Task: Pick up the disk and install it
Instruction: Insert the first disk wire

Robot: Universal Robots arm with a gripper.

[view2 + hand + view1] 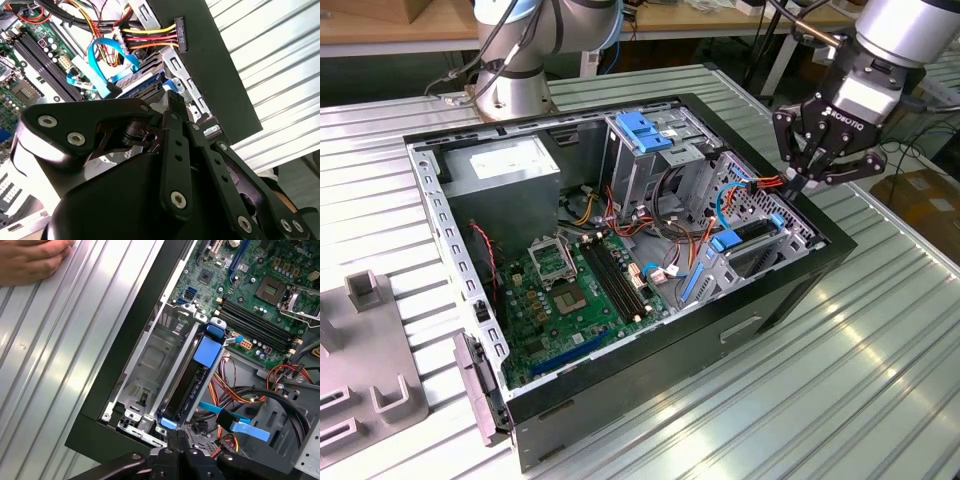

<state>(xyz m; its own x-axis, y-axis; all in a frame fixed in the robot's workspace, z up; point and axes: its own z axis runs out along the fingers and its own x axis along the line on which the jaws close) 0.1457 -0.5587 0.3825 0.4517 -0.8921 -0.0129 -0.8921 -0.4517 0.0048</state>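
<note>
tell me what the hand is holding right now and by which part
Nothing that shows: the hand is shut empty above the disk, which sits in a bay of the case.

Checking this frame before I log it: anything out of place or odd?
A person's hand rests on the table beside the case, close to the working arm. A power connector lies loose against the case's rim, apparently unplugged. The disk sits straight in its bay.

Ribbed tabletop (880,350) at the exterior view's lower right lies open. Inside the case (650,372), cables (760,185) and drive cage (645,150) lie below the closed gripper (801,183).
</note>
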